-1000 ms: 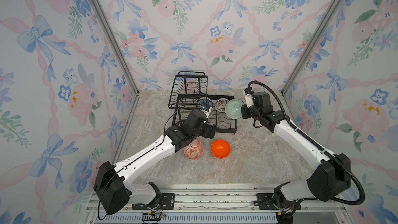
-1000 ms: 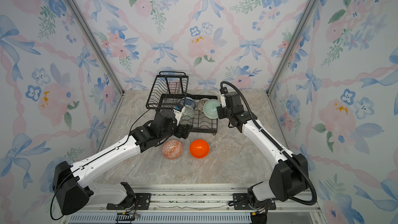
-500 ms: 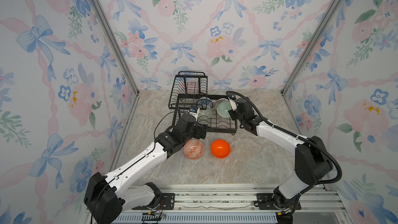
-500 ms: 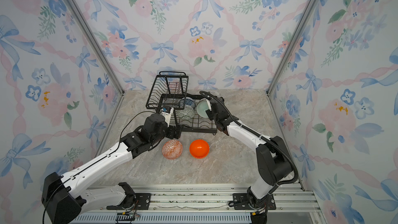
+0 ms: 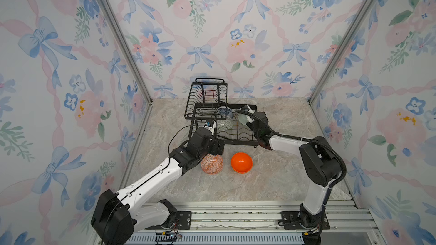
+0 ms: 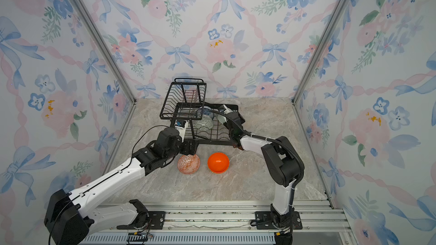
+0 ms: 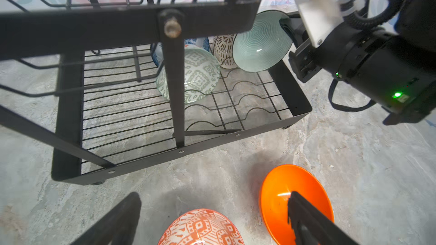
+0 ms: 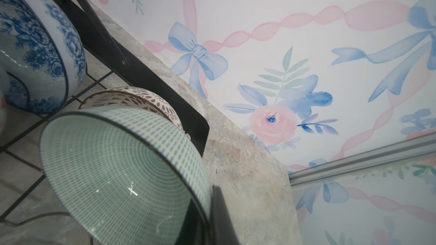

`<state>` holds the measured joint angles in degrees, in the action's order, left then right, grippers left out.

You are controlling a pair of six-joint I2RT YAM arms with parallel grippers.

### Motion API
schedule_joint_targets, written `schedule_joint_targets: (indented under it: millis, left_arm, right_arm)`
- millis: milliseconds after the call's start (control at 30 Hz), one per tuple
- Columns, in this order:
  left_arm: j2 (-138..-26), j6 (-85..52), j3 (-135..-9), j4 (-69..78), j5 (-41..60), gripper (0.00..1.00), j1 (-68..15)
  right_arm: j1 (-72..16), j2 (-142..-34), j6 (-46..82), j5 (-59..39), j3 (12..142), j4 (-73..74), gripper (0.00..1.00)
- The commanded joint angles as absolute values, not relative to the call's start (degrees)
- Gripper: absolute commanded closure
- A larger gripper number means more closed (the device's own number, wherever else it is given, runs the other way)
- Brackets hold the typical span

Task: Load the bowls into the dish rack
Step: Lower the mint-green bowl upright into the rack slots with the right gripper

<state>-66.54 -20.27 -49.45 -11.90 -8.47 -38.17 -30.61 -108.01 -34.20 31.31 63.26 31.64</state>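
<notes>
The right gripper [image 7: 286, 25] is clamping the rim of the pale mint glazed bowl [image 7: 262, 43], holding it on edge over the slotted tray of the black wire dish rack [image 7: 236, 137], just beside the white-brown lattice bowl [image 7: 223, 50]. The left gripper [image 5: 215, 147], jaws spread wide, is hovering directly above the orange-white geometric bowl [image 5: 212, 164], which that arm is nearer to.

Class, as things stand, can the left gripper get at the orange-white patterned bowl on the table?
Probably yes: the left gripper hangs open close over the orange-white bowl, with nothing between them.
</notes>
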Motion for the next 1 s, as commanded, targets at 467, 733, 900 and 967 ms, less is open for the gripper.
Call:
schedule_joint_targets:
  millis: [467, 733, 900, 967]
  left_arm:
    - [-67.17, -21.62, -48.6, -9.02, -3.82, 0.02, -36.62]
    - [-67.06, -21.71, -48.69, -8.97, -3.3, 0.02, -36.12]
    - [-66.81, -21.71, -48.78, -9.02, -2.9, 0.02, -35.95]
    - [-66.79, -21.62, -48.81, -8.98, -2.79, 0.02, -35.87]
  right_arm:
    - [-32.7, -114.83, -47.4, 32.78, 63.37, 50.83, 1.0]
    - [-32.44, -116.1, -48.91, 32.43, 62.42, 52.49, 1.0]
    - [-32.35, -116.8, -49.31, 32.26, 62.08, 53.0, 1.0]
    - [-32.28, -116.73, -49.31, 32.0, 61.73, 52.84, 1.0]
